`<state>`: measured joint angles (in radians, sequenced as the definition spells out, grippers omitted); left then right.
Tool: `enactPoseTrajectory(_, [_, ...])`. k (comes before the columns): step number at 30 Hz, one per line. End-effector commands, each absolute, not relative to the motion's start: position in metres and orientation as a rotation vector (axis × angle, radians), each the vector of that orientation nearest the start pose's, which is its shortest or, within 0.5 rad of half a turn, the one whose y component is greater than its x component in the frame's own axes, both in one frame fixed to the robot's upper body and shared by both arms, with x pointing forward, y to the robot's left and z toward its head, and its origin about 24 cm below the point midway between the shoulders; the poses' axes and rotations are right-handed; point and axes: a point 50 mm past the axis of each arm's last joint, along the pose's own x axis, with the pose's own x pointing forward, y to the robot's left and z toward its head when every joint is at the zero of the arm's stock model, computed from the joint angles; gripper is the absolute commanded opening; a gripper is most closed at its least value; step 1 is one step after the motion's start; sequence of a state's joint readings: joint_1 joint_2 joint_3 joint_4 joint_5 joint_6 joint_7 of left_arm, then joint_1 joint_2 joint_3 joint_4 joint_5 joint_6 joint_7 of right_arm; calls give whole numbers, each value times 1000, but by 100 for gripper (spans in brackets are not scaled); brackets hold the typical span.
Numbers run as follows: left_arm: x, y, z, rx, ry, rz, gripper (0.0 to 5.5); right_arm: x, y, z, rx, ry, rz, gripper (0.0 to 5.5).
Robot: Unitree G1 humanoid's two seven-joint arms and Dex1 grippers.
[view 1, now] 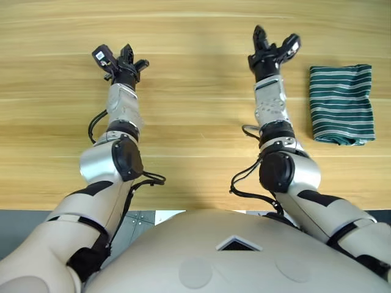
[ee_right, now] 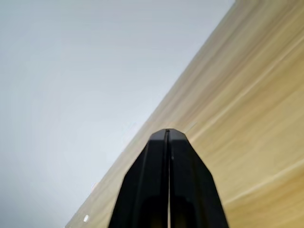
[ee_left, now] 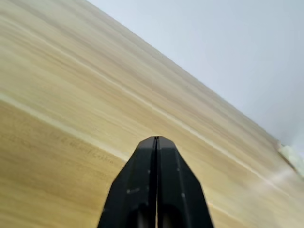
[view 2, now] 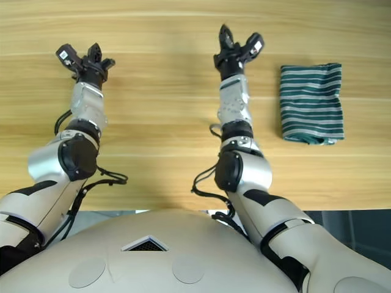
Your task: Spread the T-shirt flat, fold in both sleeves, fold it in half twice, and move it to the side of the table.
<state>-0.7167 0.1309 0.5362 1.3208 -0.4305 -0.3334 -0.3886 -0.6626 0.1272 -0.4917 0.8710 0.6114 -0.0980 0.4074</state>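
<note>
The T-shirt [view 1: 340, 104], green with white stripes, lies folded into a compact rectangle on the right side of the wooden table [view 1: 195, 110]. My right gripper [view 1: 258, 33] hovers over the table to the left of the shirt, a short gap apart from it, and is shut and empty. My left gripper [view 1: 127, 52] is over the left part of the table, far from the shirt, also shut on nothing. In each wrist view the black fingers [ee_left: 142, 166] [ee_right: 152, 166] press together over bare wood.
The table's front edge [view 1: 195, 206] runs beneath my arms. Bare wood stretches between the two grippers and beyond them. A pale wall [ee_right: 71, 71] rises behind the far edge of the table.
</note>
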Motion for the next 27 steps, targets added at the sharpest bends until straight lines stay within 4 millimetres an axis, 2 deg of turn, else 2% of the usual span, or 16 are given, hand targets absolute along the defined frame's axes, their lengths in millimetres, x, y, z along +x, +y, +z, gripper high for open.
enactPoseTrajectory(1, [342, 197, -1, -823, 109, 105, 2, 380, -67, 93, 1060, -35, 257, 1])
enactPoseTrajectory(3, [340, 204, -1, -858, 100, 126, 2, 392, -47, 115, 1129, 11, 291, 1])
enactPoseTrajectory(5, [340, 209, 0, -875, 91, 138, 2, 399, -41, 122, 1220, 76, 255, 1])
enactPoseTrajectory(7, [337, 216, -2, -901, 80, 163, 2, 392, -32, 105, 1251, 147, 235, 1])
enactPoseTrajectory(9, [337, 216, -2, -903, 69, 162, 2, 381, -35, 78, 1171, 178, 235, 1])
enactPoseTrajectory(12, [339, 207, -1, -906, 63, 141, 2, 377, -71, 65, 916, 42, 231, 1])
enactPoseTrajectory(15, [341, 201, 1, -895, 60, 124, 2, 369, -113, 62, 476, -128, 187, 1])
enactPoseTrajectory(17, [344, 201, 7, -769, 57, 118, 2, 361, -141, 49, 177, -114, 92, 1])
enactPoseTrajectory(20, [349, 205, 18, -524, 50, 101, 2, 357, -169, 35, 63, -13, 9, 1])
enactPoseTrajectory(21, [351, 206, 21, -465, 55, 104, 2, 357, -173, 33, 78, 11, 8, 1])
enactPoseTrajectory(22, [352, 208, 23, -424, 63, 112, 2, 358, -176, 29, 163, 51, 21, 1])
enactPoseTrajectory(25, [353, 212, 20, -389, 128, 157, 2, 355, -184, 18, 593, 121, 37, 1])
enactPoseTrajectory(27, [352, 214, 15, -381, 183, 191, 2, 354, -191, 16, 859, 100, 42, 1])
